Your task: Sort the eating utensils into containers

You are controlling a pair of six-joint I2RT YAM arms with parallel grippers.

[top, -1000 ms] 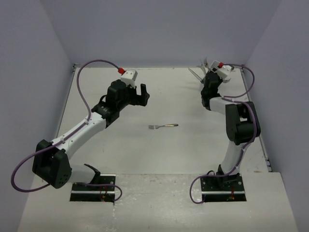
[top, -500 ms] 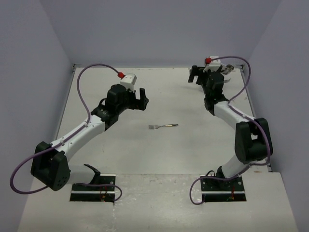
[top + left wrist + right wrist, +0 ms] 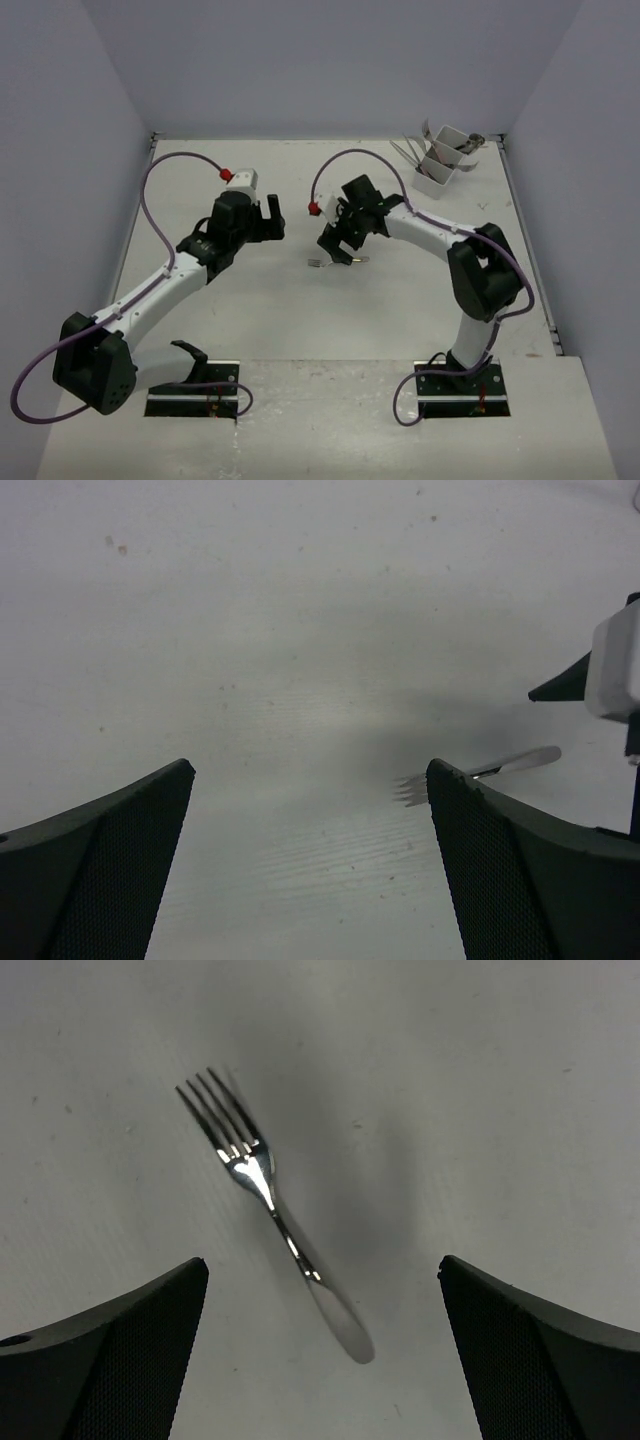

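Room | I see flat table (image 3: 250, 310) on every side of the fork (image 3: 268, 1195) | right gripper (image 3: 338, 248) hangs just over it, fingers spread wide, nothing between them | left gripper (image 3: 272, 215) is near on the left, in the way there | bin (image 3: 432, 183) sits far back right, well apart.

One fork (image 3: 262, 1185), one white bin (image 3: 432, 183), two hands (image 3: 272, 215) (image 3: 335, 248)

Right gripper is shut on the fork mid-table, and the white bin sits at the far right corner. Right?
Not shut: the right gripper is open over the fork, which lies free on the table, as the right wrist view shows. The white bin does sit at the far right corner.
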